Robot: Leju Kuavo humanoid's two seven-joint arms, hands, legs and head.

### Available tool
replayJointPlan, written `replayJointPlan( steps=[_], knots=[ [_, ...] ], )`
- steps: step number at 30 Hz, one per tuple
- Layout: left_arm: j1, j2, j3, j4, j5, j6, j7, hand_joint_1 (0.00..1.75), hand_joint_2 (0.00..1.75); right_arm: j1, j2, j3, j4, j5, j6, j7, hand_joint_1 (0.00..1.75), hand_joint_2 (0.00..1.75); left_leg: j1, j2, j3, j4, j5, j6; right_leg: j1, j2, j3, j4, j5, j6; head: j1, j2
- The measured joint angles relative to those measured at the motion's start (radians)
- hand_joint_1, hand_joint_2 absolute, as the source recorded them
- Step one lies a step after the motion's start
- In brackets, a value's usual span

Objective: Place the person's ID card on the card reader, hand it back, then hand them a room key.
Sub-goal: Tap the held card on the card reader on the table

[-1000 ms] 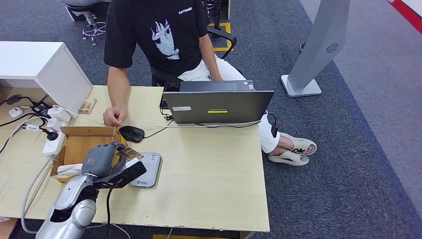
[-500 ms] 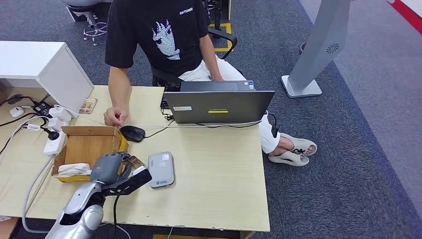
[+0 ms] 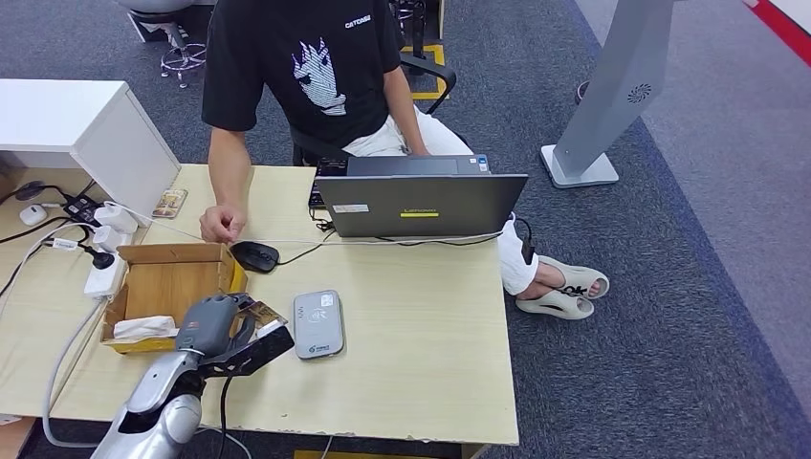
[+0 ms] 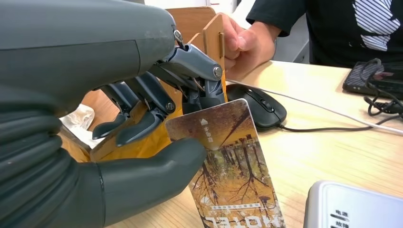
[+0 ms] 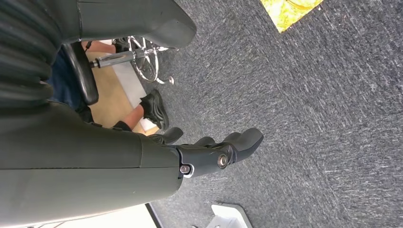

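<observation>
My left hand [image 3: 215, 325] pinches a room key card [image 3: 260, 314] between thumb and fingers, low over the table's near left part. The card [image 4: 233, 175] carries an autumn tree print and the word HOTEL, and my left hand [image 4: 95, 118] holds it by one corner. The grey-white card reader [image 3: 317, 323] lies flat just right of the card, apart from it, and its corner [image 4: 356, 206] shows in the left wrist view. The person sits across the table with a closed hand [image 3: 220, 226] resting on it. My right hand [image 5: 214, 154] hangs over the carpet, fingers stretched out, holding nothing.
An open cardboard box [image 3: 167, 277] with a white wrapper stands left of my left hand. A black mouse [image 3: 253, 255] and its cable lie behind the reader. A grey laptop [image 3: 418, 203] stands at the far side. Power strips and cables sit at far left.
My left hand has moved down with the card. The card reader, partly covered before, now lies in full view and further right.
</observation>
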Motion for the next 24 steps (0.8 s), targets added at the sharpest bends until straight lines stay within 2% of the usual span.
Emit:
replayJointPlan(
  steps=[16,24],
  knots=[
    [0.001,0.001,0.0,-0.016,0.005,0.0,0.0,1.75,1.75,0.0,0.0,0.0,0.0,0.0,0.0,0.0,0.0,1.75,0.0,0.0,-0.001,0.0,0.0,0.0,0.0,0.0,-0.001,0.0,0.0,0.0,0.0,0.0],
    [-0.007,0.02,0.02,-0.137,0.057,0.01,-0.039,1.75,1.75,0.001,0.0,0.0,0.0,0.0,-0.004,-0.01,0.0,1.75,0.0,0.0,-0.001,0.0,0.0,0.0,0.0,0.001,-0.002,0.0,0.0,0.0,0.0,0.0]
  ],
)
